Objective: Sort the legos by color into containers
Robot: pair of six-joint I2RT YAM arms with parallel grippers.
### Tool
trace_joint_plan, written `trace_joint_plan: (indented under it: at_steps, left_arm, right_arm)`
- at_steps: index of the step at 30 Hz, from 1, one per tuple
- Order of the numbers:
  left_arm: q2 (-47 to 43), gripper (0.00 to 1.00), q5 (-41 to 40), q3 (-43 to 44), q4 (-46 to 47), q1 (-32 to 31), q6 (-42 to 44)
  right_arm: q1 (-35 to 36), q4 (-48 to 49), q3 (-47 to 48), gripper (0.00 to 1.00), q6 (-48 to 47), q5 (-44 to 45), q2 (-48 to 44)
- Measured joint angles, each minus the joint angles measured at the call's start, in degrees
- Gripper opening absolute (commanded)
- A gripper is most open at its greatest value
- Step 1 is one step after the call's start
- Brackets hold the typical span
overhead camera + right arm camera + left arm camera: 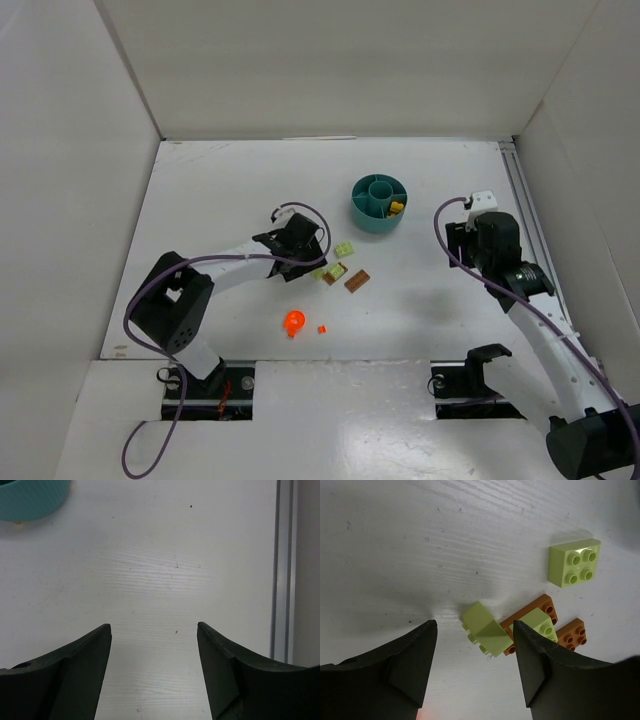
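Observation:
The teal tub of containers (380,203) stands at the back centre, with a yellow lego (396,208) in one wedge. My left gripper (475,625) is open low over the table. A tipped pale green lego (485,628) lies just at its fingertips, not gripped. Beside it another green lego (536,622) sits on a brown one (546,606), with a second brown lego (572,634) and a flat green lego (574,562) nearby. A roundish orange lego (294,322) and a tiny orange-red one (322,329) lie nearer the bases. My right gripper (152,627) is open over bare table, right of the tub (32,500).
White walls enclose the table on three sides. A metal rail (282,570) runs along the right edge, close to my right arm (500,260). My left arm's cable (300,210) loops above its wrist.

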Motion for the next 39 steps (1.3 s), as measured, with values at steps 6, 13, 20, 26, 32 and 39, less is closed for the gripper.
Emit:
trace_joint_plan:
  at_steps: [6, 13, 20, 26, 32, 39]
  left_arm:
    - [0.98, 0.54, 0.2, 0.26, -0.76, -1.03, -2.1]
    - [2.97, 0.32, 0.15, 1.92, -2.45, -2.82, -3.61]
    - [2.78, 0.15, -1.62, 2.8, -3.96, -2.84, -4.11]
    - [0.37, 0.1, -5.64, 6.78, -4.98, -4.13, 1.09]
    - [-0.33, 0.13, -6.01, 16.15, 0.61, -5.49, 12.44]
    - [7.91, 0.13, -6.58, 30.47, 5.03, -5.33, 19.5]
  right_arm:
    - [-0.7, -0.68, 0.0, 0.75, -0.83, 0.11, 0.0]
    - [-1.05, -0.7, 0.0, 0.75, -1.07, 0.11, -0.09]
    - [-1.05, -0.7, 0.0, 0.75, -1.07, 0.09, -0.7]
    - [-1.05, -0.37, -0.09, 0.75, -2.32, -1.6, -1.42]
    - [-1.05, 1.27, -0.74, 0.81, -3.65, -3.48, -3.85]
    - [-1.05, 1.66, -1.09, 0.86, -4.07, -3.85, -7.19]
